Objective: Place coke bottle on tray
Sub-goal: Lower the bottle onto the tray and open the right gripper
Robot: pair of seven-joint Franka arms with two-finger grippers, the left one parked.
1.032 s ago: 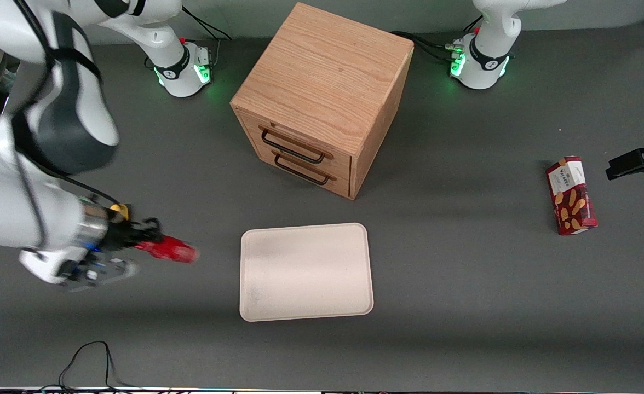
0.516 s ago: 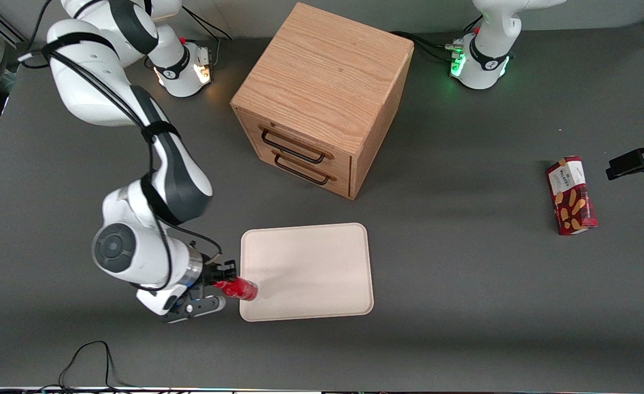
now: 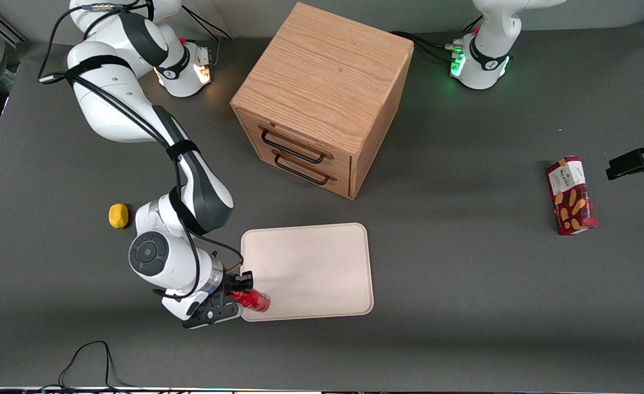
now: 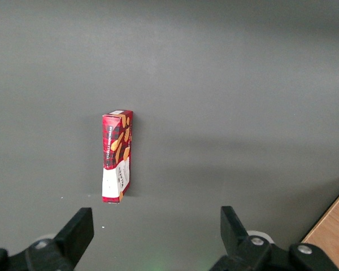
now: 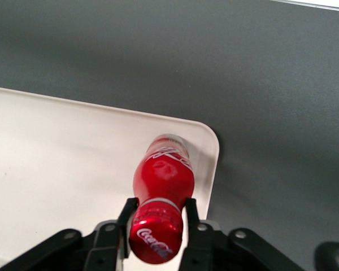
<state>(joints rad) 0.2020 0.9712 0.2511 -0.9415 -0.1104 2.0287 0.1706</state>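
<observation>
Front view's got the gripper (image 3: 243, 291) over the tray (image 3: 311, 262) corner nearest the camera, fingers (image 5: 190, 212) clamped on the coke bottle (image 5: 161, 195) cap end.

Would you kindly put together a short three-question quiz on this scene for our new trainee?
1. True or false: the gripper is shut on the coke bottle.
2. Over which part of the tray is the bottle held? A) its middle B) a corner nearest the front camera C) the edge nearest the wooden cabinet
3. Fill in: the biscuit box lies toward the ____ arm's end of the table.

Key: 1. True, the fingers clamp the bottle just below its cap. 2. B. 3. Parked.
</observation>
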